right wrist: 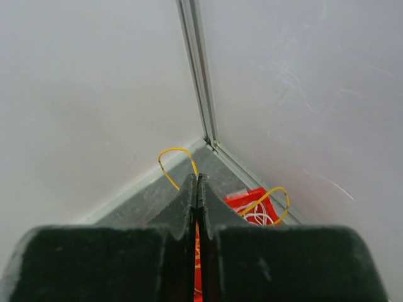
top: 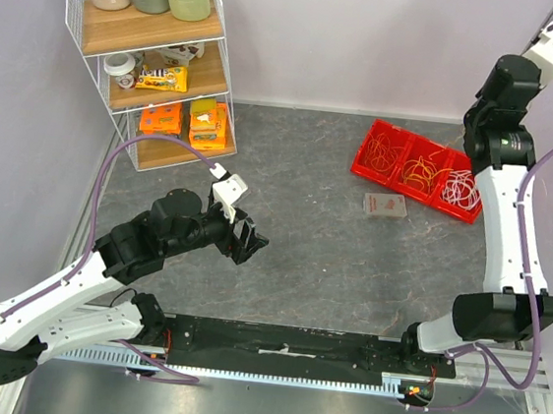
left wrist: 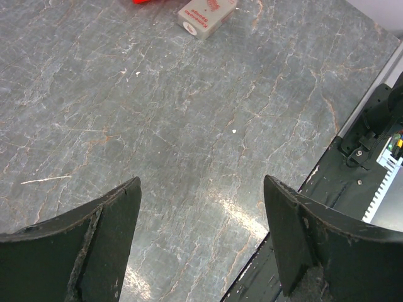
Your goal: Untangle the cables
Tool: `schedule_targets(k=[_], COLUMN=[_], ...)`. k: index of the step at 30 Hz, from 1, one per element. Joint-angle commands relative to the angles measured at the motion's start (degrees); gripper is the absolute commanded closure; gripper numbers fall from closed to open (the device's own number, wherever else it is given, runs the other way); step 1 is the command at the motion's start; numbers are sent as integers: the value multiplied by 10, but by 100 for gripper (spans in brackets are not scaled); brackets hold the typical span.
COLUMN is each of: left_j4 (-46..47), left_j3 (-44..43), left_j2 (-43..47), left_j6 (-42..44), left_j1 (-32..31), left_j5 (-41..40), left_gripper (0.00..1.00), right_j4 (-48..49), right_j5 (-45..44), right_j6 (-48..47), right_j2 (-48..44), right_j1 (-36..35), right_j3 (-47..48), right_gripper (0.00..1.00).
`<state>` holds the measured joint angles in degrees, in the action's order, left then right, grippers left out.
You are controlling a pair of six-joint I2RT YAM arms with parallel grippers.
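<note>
Cables [top: 421,168] first: most of them sit in a red tray [top: 360,160] at the far right of the table [top: 300,269], split across 3 compartments. There are orange loops in the left one, orange and yellow in the middle, and white in the right one.

1 yellow cable [right wrist: 177,150] is up in the air. The right gripper [right wrist: 197,178] is clamped tight on it, fingers pressed together, with a yellow loop curling out on each side of them. In the right wrist view the gripper hangs high above the tray, facing the corner where the 2 walls meet, and a bit of red tray and white wire shows below.

The left gripper [left wrist: 201,181] is spread wide and holds nothing, hovering over bare grey tabletop, well apart from the tray.

A small box [top: 385,206] lies flat just in front of the tray. At the far left, a wire shelf [top: 149,50] holds bottles and snack packs.
</note>
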<state>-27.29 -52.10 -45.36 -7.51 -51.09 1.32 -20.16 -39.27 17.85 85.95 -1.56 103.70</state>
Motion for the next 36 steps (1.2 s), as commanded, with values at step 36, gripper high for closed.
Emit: schedule_targets(k=[36], left_j4=[22], left_j3=[4], left_j2=[-4], left_j6=[23], left_j1=[3], left_j5=[-11], left_gripper=[16], right_j4=[127], right_j5=[302], right_j6=[230], right_j2=[294], right_j1=[75], right_j3=[-183], right_gripper=[100])
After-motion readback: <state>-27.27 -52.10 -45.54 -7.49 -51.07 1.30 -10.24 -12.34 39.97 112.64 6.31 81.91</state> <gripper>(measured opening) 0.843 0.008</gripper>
